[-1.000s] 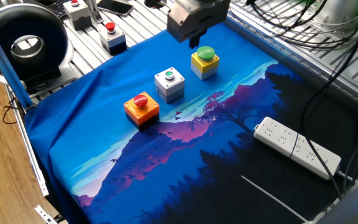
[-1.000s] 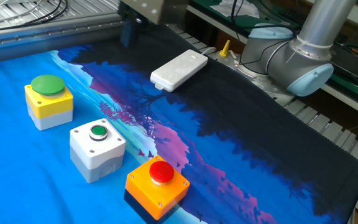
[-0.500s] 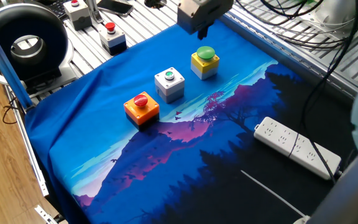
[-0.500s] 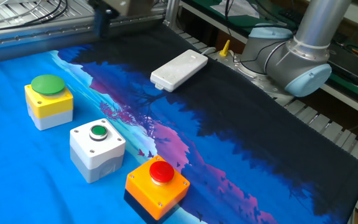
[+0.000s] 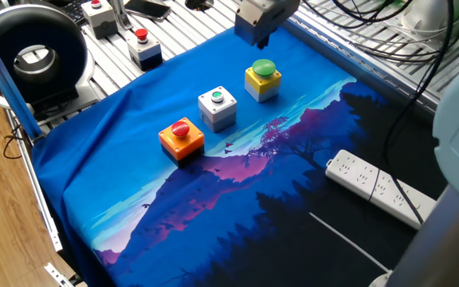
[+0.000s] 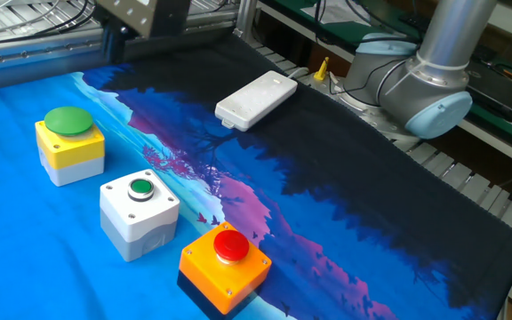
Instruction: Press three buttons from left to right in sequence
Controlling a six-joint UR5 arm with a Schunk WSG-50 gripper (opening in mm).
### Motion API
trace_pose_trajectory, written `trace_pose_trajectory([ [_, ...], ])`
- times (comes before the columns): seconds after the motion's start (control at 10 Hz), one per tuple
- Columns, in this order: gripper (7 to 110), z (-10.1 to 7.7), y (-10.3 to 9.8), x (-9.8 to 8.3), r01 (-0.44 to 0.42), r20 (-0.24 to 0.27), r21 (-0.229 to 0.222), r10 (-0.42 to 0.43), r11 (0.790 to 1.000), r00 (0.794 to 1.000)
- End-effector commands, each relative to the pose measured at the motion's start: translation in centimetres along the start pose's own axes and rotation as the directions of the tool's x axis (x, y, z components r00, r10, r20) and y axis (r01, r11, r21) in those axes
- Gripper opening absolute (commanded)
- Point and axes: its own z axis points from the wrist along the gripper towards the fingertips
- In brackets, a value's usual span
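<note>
The 3 button boxes sit in a diagonal row on the blue cloth [image 5: 134, 191]: the orange box [image 5: 182, 139] with its red dome, the light grey box [image 5: 217, 108] with a small green button, and the yellow box [image 5: 262, 80] with a large green dome. Each is near its neighbour but not touching. In the other fixed view the same row shows as yellow box, grey box [image 6: 140, 213] and orange box.

The gripper [image 5: 259, 17] hangs high above the far edge of the cloth, just beyond the yellow box and well apart from the orange one. Its fingertips are visible in both views, and the fingers are nearly pressed together.

Nothing visible shows which buttons are already pressed, so the step in hand is a judgement. If the sequence starts at the orange box, the arm needs to travel across the row while staying high, centre over the red dome, then come straight down. A vertical push on the dome's middle matters, since an off-centre touch could slide the loose box on the cloth.
</note>
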Motion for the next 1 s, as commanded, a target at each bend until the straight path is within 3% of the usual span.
trace_pose_trajectory([
  [0.0,7,1.4,-1.2,-0.1,0.022,0.032,-0.019,-0.022,1.0,0.999],
  [0.4,7,4.2,-2.3,-0.3,0.057,0.089,-0.038,-0.053,0.998,0.995],
  [0.9,7,6.9,-2.8,-0.9,0.074,0.141,-0.03,-0.069,0.997,0.988],
])
